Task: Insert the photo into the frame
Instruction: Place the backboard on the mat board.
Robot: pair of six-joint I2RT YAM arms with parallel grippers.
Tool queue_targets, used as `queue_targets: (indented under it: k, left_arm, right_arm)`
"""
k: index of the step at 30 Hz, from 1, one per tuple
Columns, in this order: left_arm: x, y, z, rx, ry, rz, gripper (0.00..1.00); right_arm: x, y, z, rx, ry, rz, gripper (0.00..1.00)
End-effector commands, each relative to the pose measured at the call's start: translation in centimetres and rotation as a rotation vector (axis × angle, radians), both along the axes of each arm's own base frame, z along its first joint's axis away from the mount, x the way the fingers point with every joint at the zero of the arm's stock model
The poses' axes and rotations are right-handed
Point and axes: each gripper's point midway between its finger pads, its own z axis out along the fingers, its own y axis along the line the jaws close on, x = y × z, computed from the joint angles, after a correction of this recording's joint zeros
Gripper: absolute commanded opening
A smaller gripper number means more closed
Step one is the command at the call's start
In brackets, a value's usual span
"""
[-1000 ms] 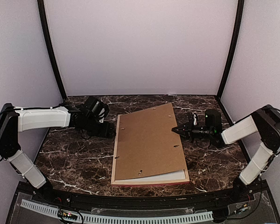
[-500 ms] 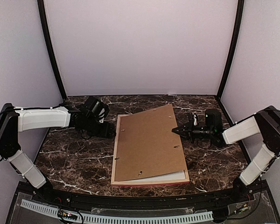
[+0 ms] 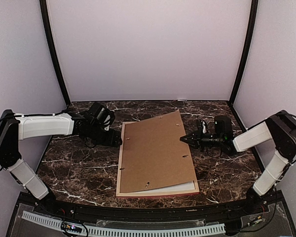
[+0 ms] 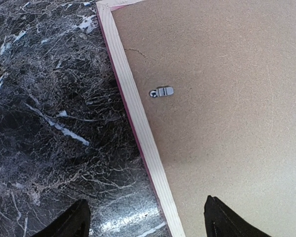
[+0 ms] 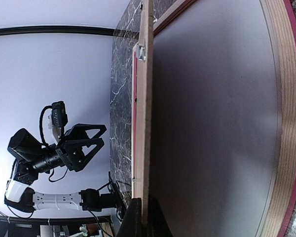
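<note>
The frame (image 3: 119, 170) lies face down in the middle of the table, its light wood back (image 4: 138, 123) up and a pink edge showing. A brown backing board (image 3: 155, 153) rests askew on it, raised at its right side. My right gripper (image 3: 182, 139) is shut on that raised right edge; the right wrist view shows the fingers (image 5: 144, 217) pinching the thin board (image 5: 144, 123). My left gripper (image 3: 113, 139) is open, its fingers (image 4: 145, 207) straddling the frame's left rail without touching. The photo is hidden; a pale sheet (image 3: 180, 187) shows under the board.
A small metal turn clip (image 4: 162, 92) sits on the board near the frame's left rail. The dark marble table (image 3: 74, 168) is ringed by pale walls with black corner posts. In the right wrist view the frame's inner rim (image 5: 286, 123) curves along the right.
My right gripper has pushed a little to the left with the board's edge, and board and frame have slid slightly left. The left arm has held still.
</note>
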Motion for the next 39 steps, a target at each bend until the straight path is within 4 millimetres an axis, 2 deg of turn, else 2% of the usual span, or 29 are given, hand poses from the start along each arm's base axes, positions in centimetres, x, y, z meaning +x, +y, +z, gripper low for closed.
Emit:
queue_targets:
  k: [1, 11, 14, 19, 24, 32, 39]
  left_arm:
    - [-0.8, 0.7, 0.5, -0.001, 0.002, 0.003, 0.82]
    - [-0.8, 0.6, 0.4, -0.001, 0.005, 0.000, 0.82]
    - [-0.9, 0.6, 0.3, 0.002, 0.009, -0.003, 0.82]
    - [-0.8, 0.6, 0.3, 0.003, 0.008, -0.003, 0.82]
    - [-0.9, 0.6, 0.0, 0.006, 0.017, -0.006, 0.82]
    - [-0.9, 0.5, -0.5, 0.005, 0.027, -0.008, 0.82]
    - [-1.0, 0.0, -0.6, -0.009, 0.037, -0.021, 0.82]
  right_arm:
    - [-0.1, 1.0, 0.4, -0.005, -0.069, 0.055, 0.00]
    - [0.5, 1.0, 0.3, -0.036, -0.084, 0.054, 0.00]
    - [0.4, 0.8, -0.3, -0.071, -0.075, 0.046, 0.08]
    - [0.5, 0.8, -1.1, -0.137, -0.063, 0.045, 0.26]
    - [0.5, 1.3, -1.8, -0.194, -0.056, 0.064, 0.37]
    - [1.0, 1.6, -2.3, -0.353, -0.065, 0.071, 0.60]
    - [1.0, 1.6, -2.6, -0.443, -0.062, 0.073, 0.63]
